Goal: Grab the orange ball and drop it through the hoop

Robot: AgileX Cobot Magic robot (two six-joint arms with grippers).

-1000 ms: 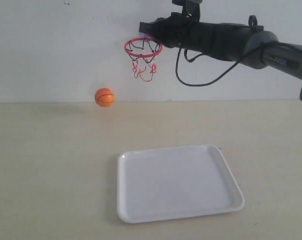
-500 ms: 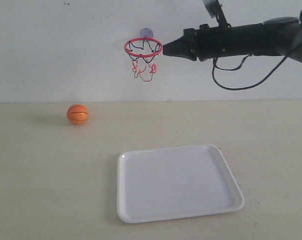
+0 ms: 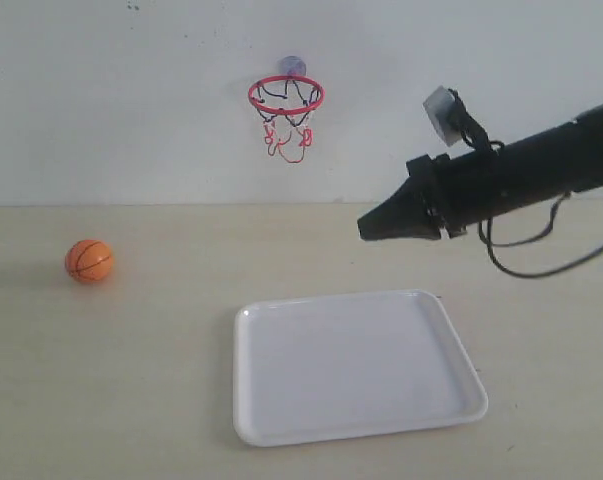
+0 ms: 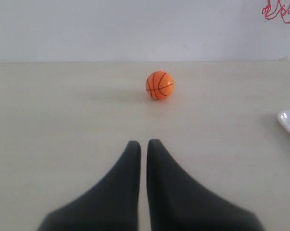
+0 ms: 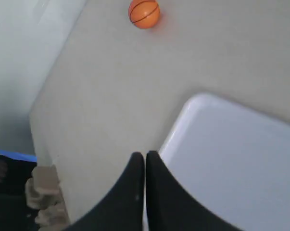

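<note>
Exterior view shows the ball on the table, well left of the tray, and the hoop up behind the tray. The left gripper and right gripper are both closed and empty. A bump could send the round ball rolling away. Count: one ball, one hoop, one tray, two grippers.

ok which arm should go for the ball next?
Left, probably. The orange ball lies on the left of the table, straight ahead of the left gripper. The right gripper hangs up by the white tray, farther off. Both are shut.
</note>
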